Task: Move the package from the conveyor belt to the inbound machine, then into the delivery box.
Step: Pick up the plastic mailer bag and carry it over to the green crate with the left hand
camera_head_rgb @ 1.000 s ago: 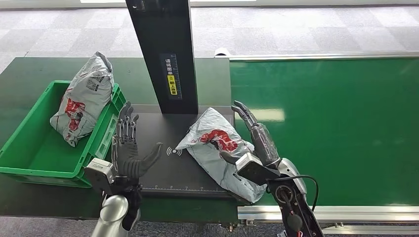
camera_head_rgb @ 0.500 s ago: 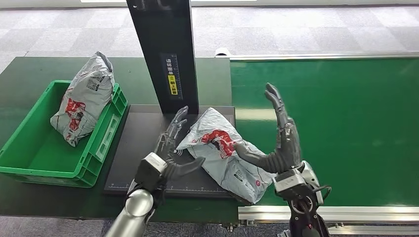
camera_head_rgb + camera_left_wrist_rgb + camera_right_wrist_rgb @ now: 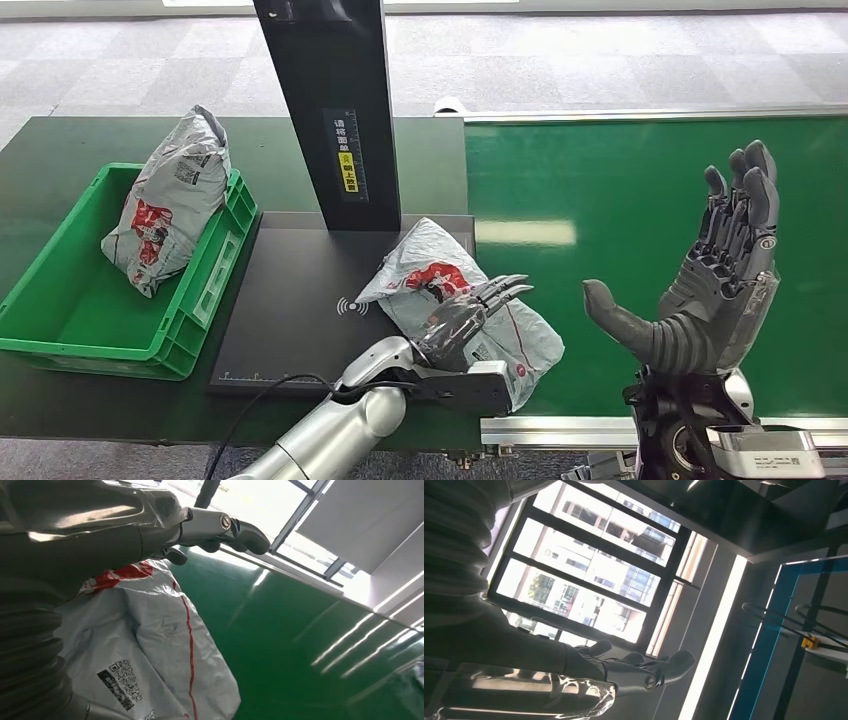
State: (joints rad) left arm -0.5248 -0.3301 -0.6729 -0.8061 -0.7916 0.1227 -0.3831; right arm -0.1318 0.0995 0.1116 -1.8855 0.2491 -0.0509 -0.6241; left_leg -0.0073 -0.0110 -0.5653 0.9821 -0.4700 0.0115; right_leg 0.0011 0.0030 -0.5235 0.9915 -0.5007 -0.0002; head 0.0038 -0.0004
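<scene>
Head view: the package [image 3: 455, 310], a grey bag with red print, lies at center frame on the black scanner plate [image 3: 290, 310], its lower right end reaching toward the green belt [image 3: 650, 230]. The left hand [image 3: 465, 318] comes in from the lower left and lies over the bag's middle, fingers stretched toward the belt; whether it grips the bag cannot be told. At lower right the right hand [image 3: 715, 290] is raised above the belt, palm up, fingers spread wide, holding nothing. At left a green box [image 3: 60, 320] holds a second bag [image 3: 165, 205]. A black post [image 3: 335, 110] rises at top center.
</scene>
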